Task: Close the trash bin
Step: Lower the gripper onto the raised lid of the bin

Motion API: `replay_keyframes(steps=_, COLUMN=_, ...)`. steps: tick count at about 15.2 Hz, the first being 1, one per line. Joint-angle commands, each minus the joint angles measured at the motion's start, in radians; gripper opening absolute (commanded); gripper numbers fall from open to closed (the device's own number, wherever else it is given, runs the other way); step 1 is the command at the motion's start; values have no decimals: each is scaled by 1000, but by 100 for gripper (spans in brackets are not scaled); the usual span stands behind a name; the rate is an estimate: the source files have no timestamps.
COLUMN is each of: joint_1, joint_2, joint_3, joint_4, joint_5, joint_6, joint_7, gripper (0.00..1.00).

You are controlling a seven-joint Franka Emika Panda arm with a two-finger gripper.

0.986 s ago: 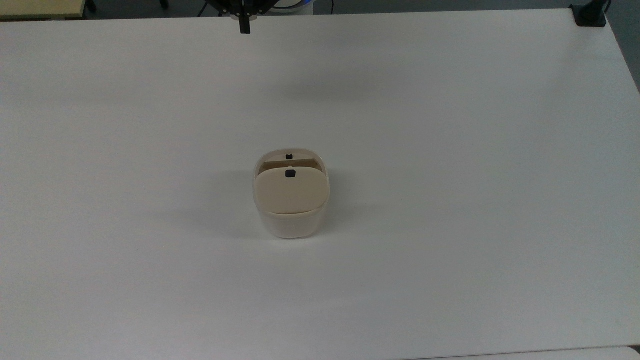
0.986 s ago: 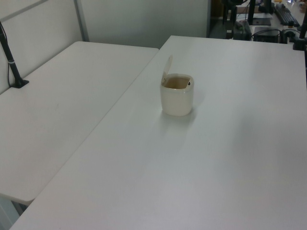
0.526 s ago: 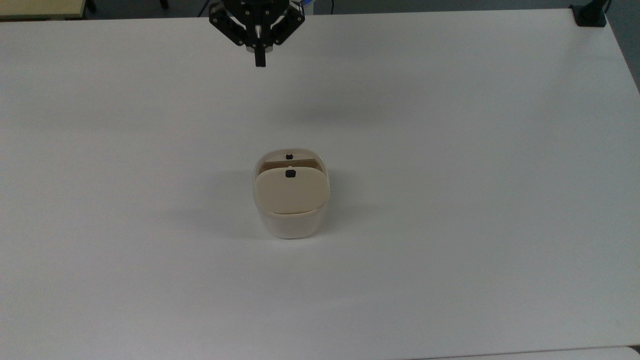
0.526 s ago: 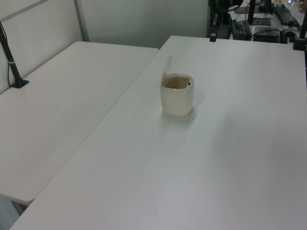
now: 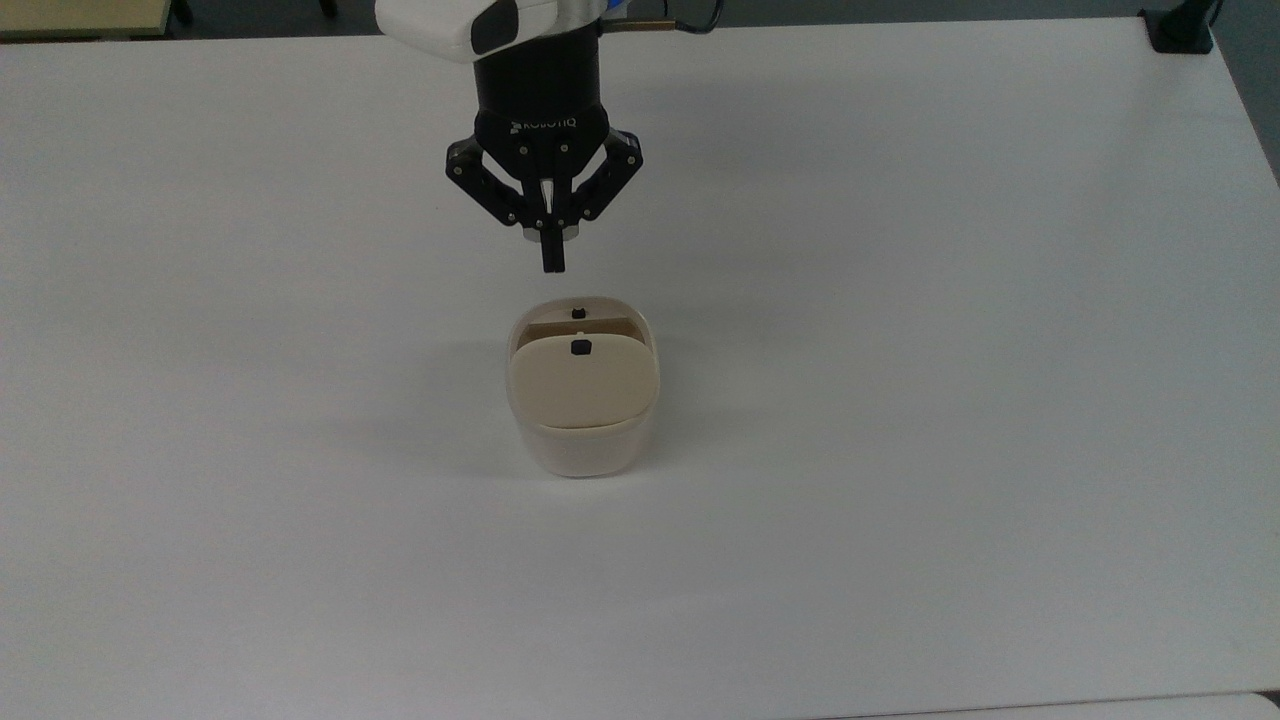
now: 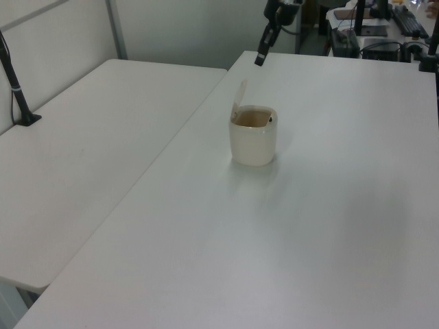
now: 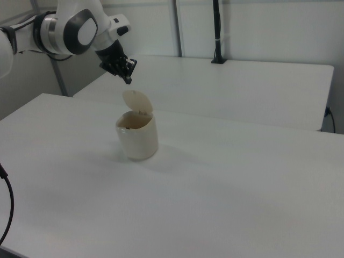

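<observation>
The trash bin (image 5: 580, 440) (image 6: 253, 142) (image 7: 138, 135) stands near the middle of the white table, a cream-white rounded-square tub. Its beige lid (image 5: 582, 380) (image 6: 239, 94) (image 7: 136, 101) is swung up almost vertical, with a small black square mark near its free edge, and the brown inside shows beneath it. My black gripper (image 5: 551, 262) (image 6: 260, 60) (image 7: 128, 80) hangs in the air above the table, just beyond the bin's open side, in the top view right above the rim. Its fingers are shut together with nothing between them.
The white table (image 5: 950, 350) spreads wide on every side of the bin. A second white table (image 6: 89, 151) (image 7: 258, 86) adjoins it. A black clamp post (image 5: 1180, 30) sits at one corner, and desks with equipment (image 6: 384, 27) stand behind.
The arm has come down the top view from the table's far edge toward the bin and now hangs close by its rim. The bin and lid have not moved.
</observation>
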Motion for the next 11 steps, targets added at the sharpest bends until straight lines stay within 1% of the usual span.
replay_keyframes(steps=1, joint_1=1, joint_2=41, joint_3=-3, joint_4=16, joint_5=22, joint_6=146, joint_7=50, gripper=0)
replay_keyframes(steps=7, joint_1=5, joint_2=93, joint_3=-3, joint_4=14, joint_5=20, joint_6=282, joint_7=117, gripper=0)
replay_keyframes(steps=11, joint_1=8, joint_2=125, joint_3=-3, joint_4=11, joint_5=22, joint_6=298, joint_7=127, gripper=0)
